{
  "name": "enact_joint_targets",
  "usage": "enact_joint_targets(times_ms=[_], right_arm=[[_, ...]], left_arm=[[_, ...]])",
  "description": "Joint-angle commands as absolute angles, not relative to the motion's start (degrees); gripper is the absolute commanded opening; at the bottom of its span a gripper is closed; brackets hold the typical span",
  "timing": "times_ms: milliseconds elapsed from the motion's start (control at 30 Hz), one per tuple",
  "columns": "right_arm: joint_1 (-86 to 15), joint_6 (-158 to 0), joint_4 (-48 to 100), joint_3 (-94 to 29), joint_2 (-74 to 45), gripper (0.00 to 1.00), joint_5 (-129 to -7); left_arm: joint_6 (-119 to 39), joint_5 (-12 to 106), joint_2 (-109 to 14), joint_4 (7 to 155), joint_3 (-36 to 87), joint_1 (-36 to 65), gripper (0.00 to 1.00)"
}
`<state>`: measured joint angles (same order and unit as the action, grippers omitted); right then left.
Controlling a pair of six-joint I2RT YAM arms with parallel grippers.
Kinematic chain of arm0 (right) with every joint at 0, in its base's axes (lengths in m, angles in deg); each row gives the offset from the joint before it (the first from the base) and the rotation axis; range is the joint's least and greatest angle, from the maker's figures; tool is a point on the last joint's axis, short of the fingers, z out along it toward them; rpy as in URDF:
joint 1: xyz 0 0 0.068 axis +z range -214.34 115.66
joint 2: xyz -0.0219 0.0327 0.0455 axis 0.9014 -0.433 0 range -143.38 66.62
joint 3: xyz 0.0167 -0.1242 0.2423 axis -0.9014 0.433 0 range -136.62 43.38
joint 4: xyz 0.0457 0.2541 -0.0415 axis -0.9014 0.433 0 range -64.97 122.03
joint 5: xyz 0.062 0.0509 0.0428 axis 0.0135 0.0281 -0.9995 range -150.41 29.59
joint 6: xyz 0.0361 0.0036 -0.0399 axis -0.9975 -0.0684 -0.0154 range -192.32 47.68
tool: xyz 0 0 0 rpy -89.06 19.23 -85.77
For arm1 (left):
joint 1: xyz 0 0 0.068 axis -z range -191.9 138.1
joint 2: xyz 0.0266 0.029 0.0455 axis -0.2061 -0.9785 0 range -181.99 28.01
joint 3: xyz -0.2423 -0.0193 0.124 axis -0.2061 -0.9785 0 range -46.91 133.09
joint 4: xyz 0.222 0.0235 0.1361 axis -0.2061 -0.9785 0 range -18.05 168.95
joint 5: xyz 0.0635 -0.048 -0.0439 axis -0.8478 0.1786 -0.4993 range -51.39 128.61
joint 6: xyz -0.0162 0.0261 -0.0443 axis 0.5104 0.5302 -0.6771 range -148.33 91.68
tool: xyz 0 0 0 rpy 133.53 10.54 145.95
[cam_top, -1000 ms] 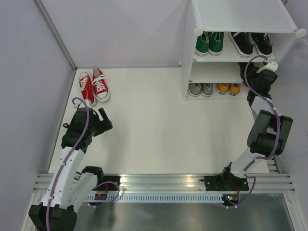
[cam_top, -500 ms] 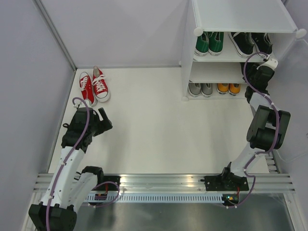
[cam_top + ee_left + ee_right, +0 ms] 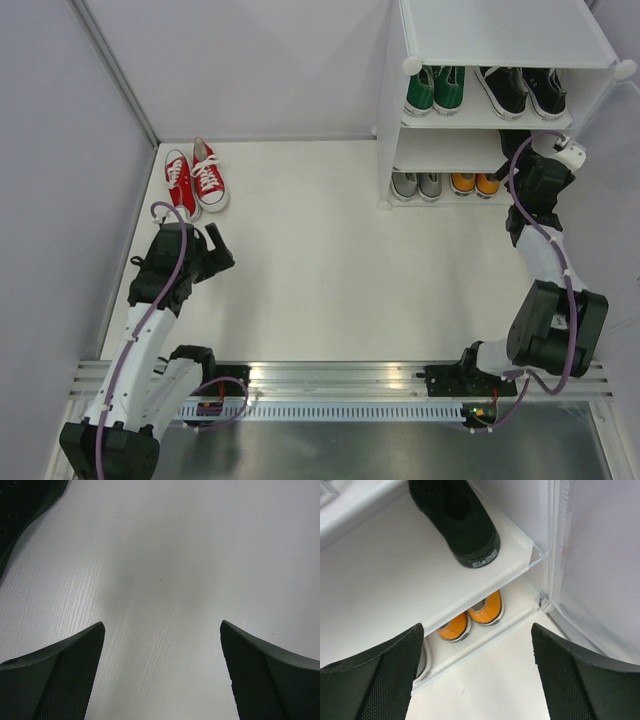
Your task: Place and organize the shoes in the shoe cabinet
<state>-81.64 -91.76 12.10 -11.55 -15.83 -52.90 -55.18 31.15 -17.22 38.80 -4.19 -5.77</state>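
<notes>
The white shoe cabinet (image 3: 500,30) stands at the back right. Its upper shelf holds a green pair (image 3: 435,90) and a black pair (image 3: 520,90). The lowest tier holds a grey pair (image 3: 417,185) and an orange pair (image 3: 474,184). A red pair (image 3: 195,180) lies on the floor at the back left. My right gripper (image 3: 517,148) hangs open in front of the cabinet's right side, holding nothing. In the right wrist view the right gripper (image 3: 477,627) is above the shelf (image 3: 395,570), just behind a black shoe's heel (image 3: 455,520), with the orange shoes (image 3: 470,617) below. My left gripper (image 3: 222,255) is open over bare floor, below the red pair.
Grey walls close in the left side and the back. The cabinet's translucent open door (image 3: 595,555) is close to my right fingers (image 3: 585,675). In the left wrist view the left gripper (image 3: 161,624) sees only white floor, with a dark shape (image 3: 25,500) in the top left corner.
My right gripper's jaws have opened wide. Its wrist has shifted slightly right, and the elbow has swung down towards the near edge. The left arm has not moved.
</notes>
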Motion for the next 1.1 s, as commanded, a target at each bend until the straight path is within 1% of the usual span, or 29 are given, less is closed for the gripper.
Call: enact_joint_targets(times_ms=[0, 100, 200, 300, 333, 367, 433, 467, 500, 533, 600, 700, 800, 1000, 1067], right_arm=[[-79.6, -98.2, 23.7, -10.8, -8.2, 0.92, -50.2], [-76.0, -98.6, 33.8, -11.0, -3.7, 0.97, -51.0], [-69.4, -98.3, 38.4, -9.1, 0.1, 0.98, -53.1], [-65.0, -98.9, 37.5, -3.7, 4.6, 0.98, -56.4], [-61.3, -98.9, 37.3, -1.5, 6.1, 0.98, -57.8], [-59.8, -98.5, 37.3, -0.6, 6.6, 0.98, -58.4], [-55.8, -97.8, 36.5, 2.7, 7.9, 0.98, -60.2], [-54.6, -97.6, 35.8, 3.8, 8.4, 0.98, -61.8], [-52.2, -97.6, 34.4, 5.1, 9.0, 0.98, -62.3], [-51.3, -97.6, 33.4, 7.8, 10.2, 0.98, -63.0], [-48.3, -98.0, 31.5, 9.8, 11.2, 0.98, -65.3], [-45.1, -96.9, 30.8, 11.6, 12.5, 0.98, -67.9], [-43.3, -96.1, 31.3, 11.9, 13.6, 0.98, -69.2], [-42.5, -94.6, 30.7, 13.5, 16.3, 0.98, -71.0], [-42.4, -94.7, 30.4, 14.1, 16.4, 0.98, -71.2]], left_arm=[[-53.6, 29.6, -18.0, 40.5, -4.4, -5.7, 1.00], [-54.0, 28.3, -20.1, 40.5, -4.0, -5.7, 1.00], [-54.5, 27.6, -23.0, 40.1, -3.4, -6.0, 1.00], [-55.3, 24.4, -25.1, 39.1, -1.5, -8.2, 1.00], [-55.5, 23.0, -26.6, 39.0, -0.9, -9.0, 1.00], [-56.1, 22.5, -27.8, 39.1, 0.3, -9.8, 1.00], [-56.6, 20.9, -31.7, 39.8, 1.9, -13.8, 1.00], [-56.9, 21.2, -33.2, 40.2, 2.5, -15.7, 1.00], [-57.1, 21.8, -34.6, 40.4, 3.3, -19.7, 1.00], [-57.5, 23.6, -37.9, 40.6, 4.4, -21.5, 1.00], [-58.0, 23.7, -40.7, 41.4, 5.3, -25.4, 0.99], [-59.1, 23.1, -45.4, 43.5, 6.4, -29.9, 0.99], [-59.4, 21.5, -49.1, 45.3, 7.6, -32.2, 0.99], [-58.5, 19.4, -55.7, 47.0, 9.5, -34.6, 0.97], [-57.9, 19.3, -55.6, 47.4, 10.1, -34.5, 0.95]])
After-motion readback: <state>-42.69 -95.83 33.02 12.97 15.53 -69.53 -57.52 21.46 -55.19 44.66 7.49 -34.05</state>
